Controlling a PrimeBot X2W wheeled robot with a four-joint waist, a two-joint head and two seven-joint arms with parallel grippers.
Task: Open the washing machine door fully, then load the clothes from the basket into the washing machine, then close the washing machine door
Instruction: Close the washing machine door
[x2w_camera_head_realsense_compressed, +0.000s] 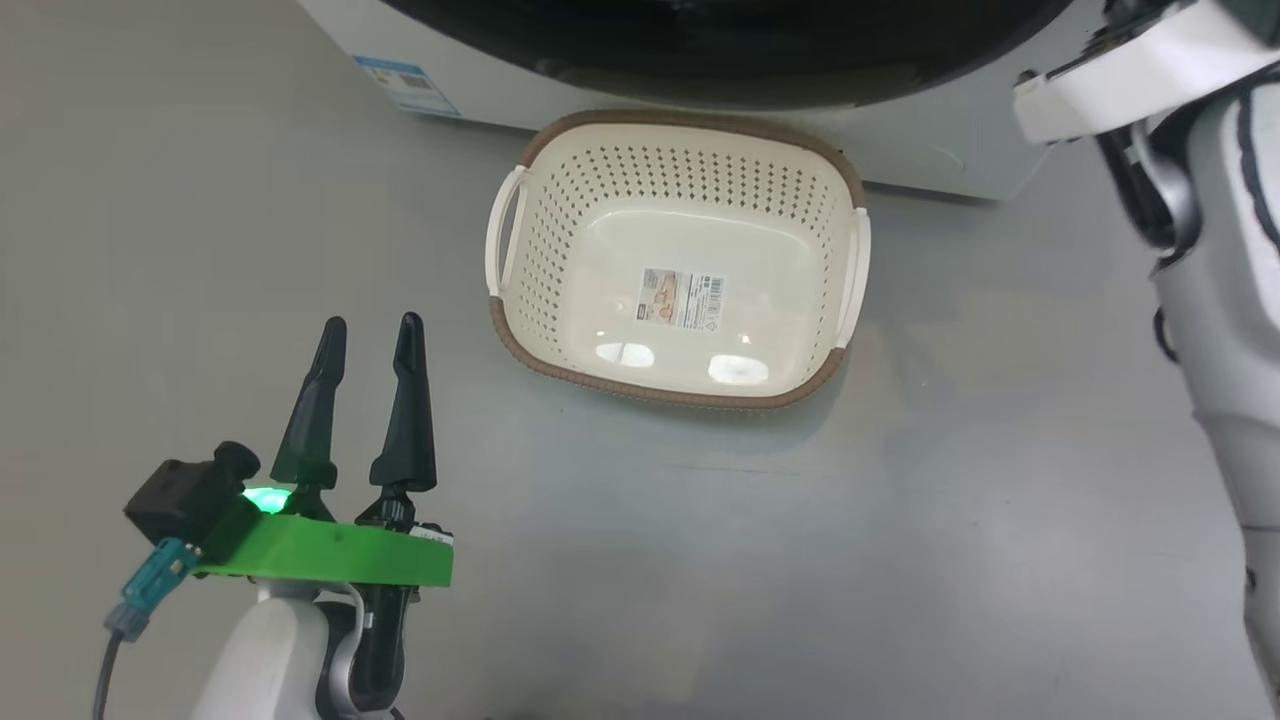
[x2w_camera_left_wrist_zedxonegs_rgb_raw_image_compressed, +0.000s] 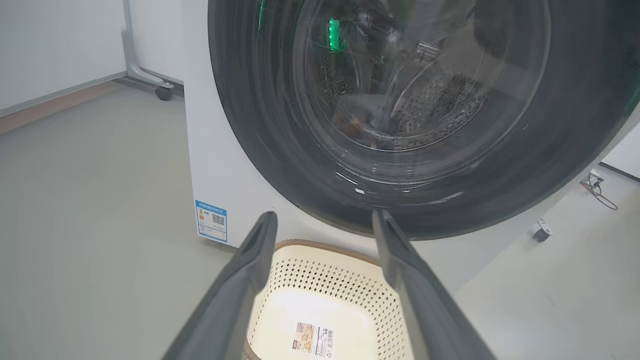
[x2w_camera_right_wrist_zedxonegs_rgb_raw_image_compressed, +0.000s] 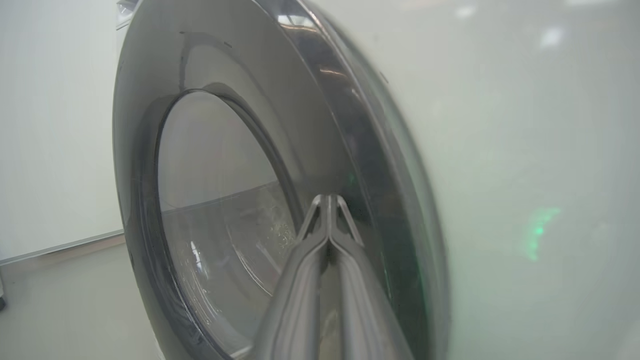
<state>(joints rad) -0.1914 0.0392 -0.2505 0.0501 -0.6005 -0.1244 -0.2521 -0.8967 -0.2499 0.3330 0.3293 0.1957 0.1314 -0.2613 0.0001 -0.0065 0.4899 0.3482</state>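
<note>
The cream perforated basket (x2w_camera_head_realsense_compressed: 680, 170) stands on the grey floor before the washing machine (x2w_camera_head_realsense_compressed: 930, 140), holding nothing but its barcode sticker. My left gripper (x2w_camera_head_realsense_compressed: 371, 323) hovers open to the basket's left; in the left wrist view its fingers frame the basket (x2w_camera_left_wrist_zedxonegs_rgb_raw_image_compressed: 325, 280). The washing machine door (x2w_camera_left_wrist_zedxonegs_rgb_raw_image_compressed: 575, 125) lies close against the white front. Behind its glass I make out blurry bluish clothes (x2w_camera_left_wrist_zedxonegs_rgb_raw_image_compressed: 357, 120) with brown patches in the drum. My right gripper (x2w_camera_right_wrist_zedxonegs_rgb_raw_image_compressed: 327, 197) is shut, its tips against the door's black ring (x2w_camera_right_wrist_zedxonegs_rgb_raw_image_compressed: 320, 100). Whether the door is latched is unclear.
A blue label (x2w_camera_left_wrist_zedxonegs_rgb_raw_image_compressed: 211, 221) marks the machine's lower left corner. Behind the machine on the left stands a wheeled frame leg (x2w_camera_left_wrist_zedxonegs_rgb_raw_image_compressed: 162, 92). A small caster (x2w_camera_left_wrist_zedxonegs_rgb_raw_image_compressed: 540, 232) and a cable lie on the floor to the right. My right arm (x2w_camera_head_realsense_compressed: 1130, 70) reaches up at the upper right.
</note>
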